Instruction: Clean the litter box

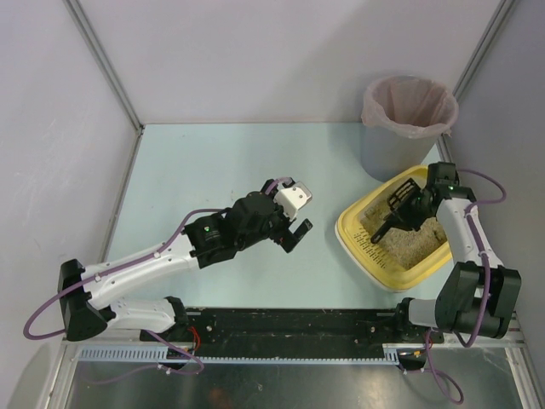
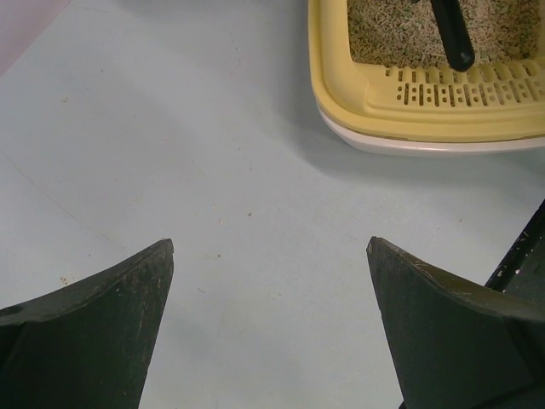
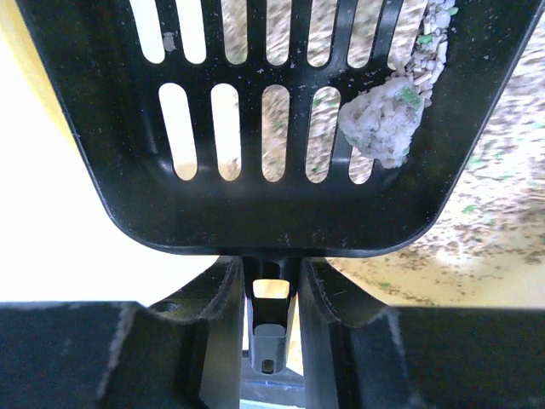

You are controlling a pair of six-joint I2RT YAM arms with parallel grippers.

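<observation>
Pale blue table (image 1: 213, 170), seemingly white walls (image 1: 255, 51)

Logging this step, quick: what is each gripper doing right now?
Left gripper: open, empty.
Right gripper: shut on the black slotted plastic litter scoop.

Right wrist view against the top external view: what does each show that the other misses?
Only right wrist: a pale clump lying in the slotted black scoop, whose handle the right gripper clamps. Only top external: the grey bin and the open left gripper above the table. Both: the scoop over litter in the yellow litter box.
</observation>
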